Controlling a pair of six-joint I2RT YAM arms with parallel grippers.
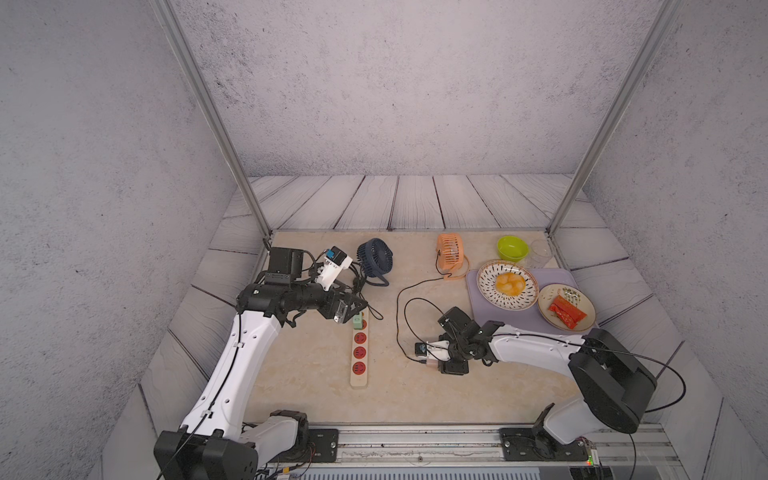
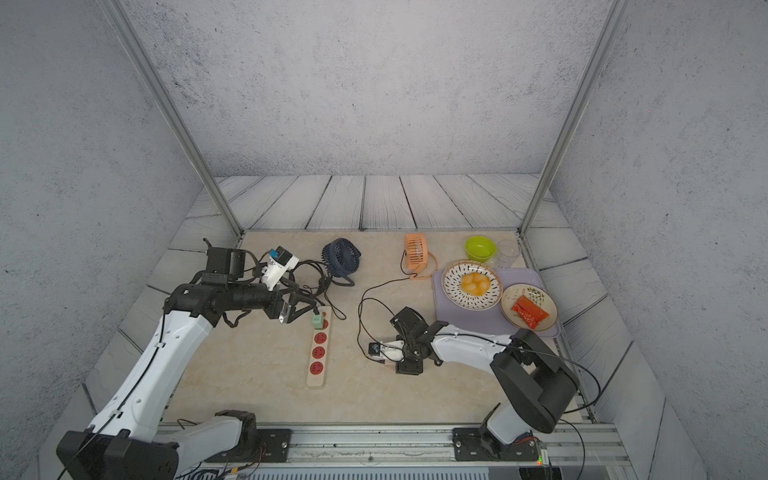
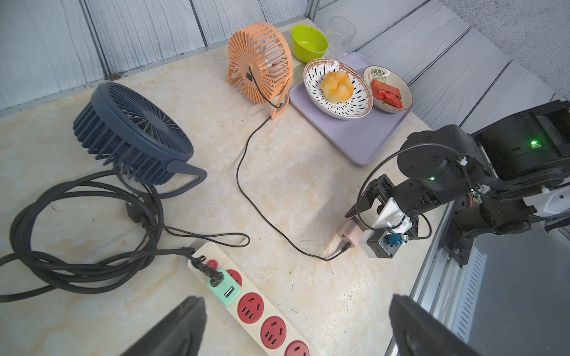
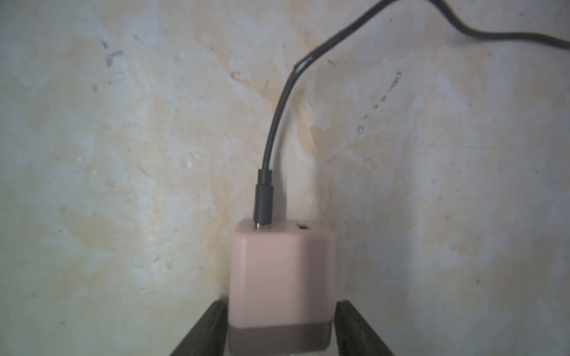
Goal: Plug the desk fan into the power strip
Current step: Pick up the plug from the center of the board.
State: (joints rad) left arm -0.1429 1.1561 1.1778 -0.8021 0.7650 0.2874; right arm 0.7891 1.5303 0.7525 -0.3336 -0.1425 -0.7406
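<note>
One power strip (image 3: 251,308) lies partly beneath the left tool (image 3: 297,300).

Evenly, softly lit from above in both top views, leaving only faint soft-edged shadows on the tabletop (image 1: 299,374); wide-angle, splaying the straight frame posts (image 1: 210,112) outward. Bright and crisp through the left wrist view, with a small white glint inside the green bowl (image 3: 309,46) and bowed edges. Hazy and dimmer through the right wrist view, blurring the pink charger (image 4: 281,271), worst at its darker end.
</note>
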